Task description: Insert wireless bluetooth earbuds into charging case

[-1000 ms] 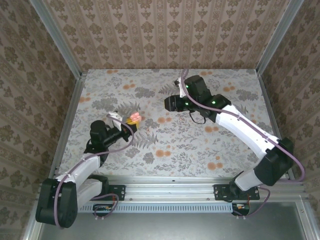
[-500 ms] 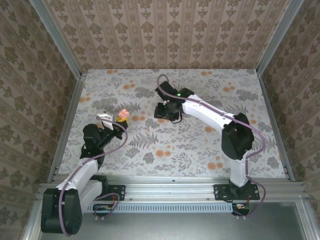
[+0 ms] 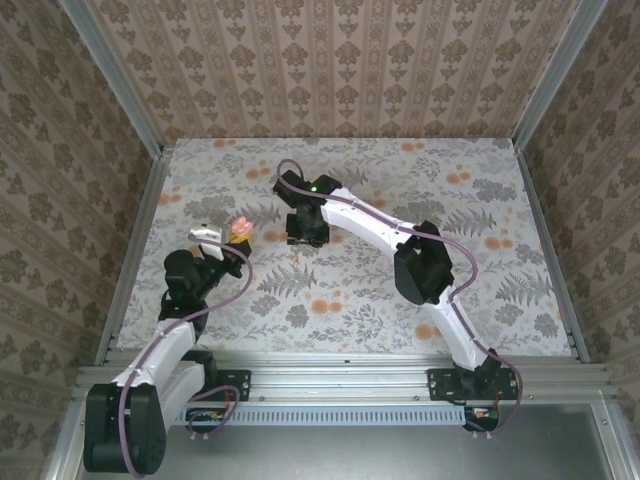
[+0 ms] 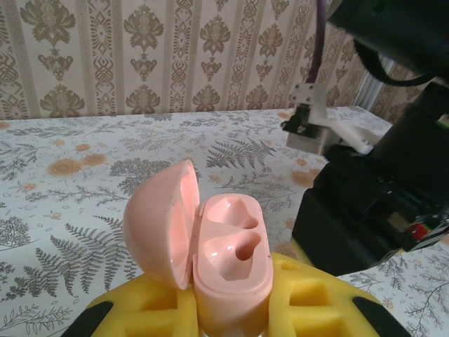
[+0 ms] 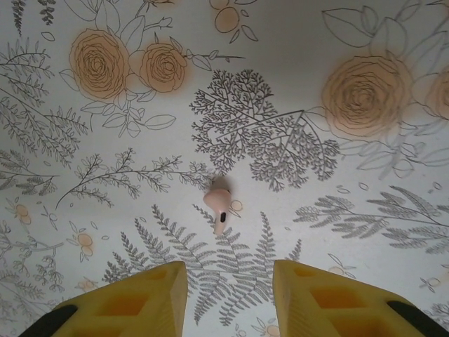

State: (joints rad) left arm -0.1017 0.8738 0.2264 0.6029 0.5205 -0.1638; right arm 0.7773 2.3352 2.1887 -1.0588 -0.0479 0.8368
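Note:
My left gripper (image 3: 236, 243) is shut on the charging case (image 3: 241, 229), a salmon-pink puck held upright above the table's left side. In the left wrist view the charging case (image 4: 232, 265) sits between my yellow fingers (image 4: 317, 302), its lid (image 4: 160, 223) swung open to the left and both sockets empty. My right gripper (image 3: 305, 230) hangs over the table just right of the case. In the right wrist view one pale pink earbud (image 5: 218, 204) lies on the floral table, just beyond my right gripper (image 5: 229, 298), which is open with nothing between its fingers.
The right arm's black wrist (image 4: 375, 203) looms close on the right of the left wrist view. Its elbow (image 3: 425, 266) stretches over the table's middle. Wallpapered walls and metal rails (image 3: 137, 230) enclose the printed floral table (image 3: 480, 200).
The right arm has swung left across the table toward the left gripper, and its jaws have narrowed. The left gripper shifted slightly left with the case, then held still.

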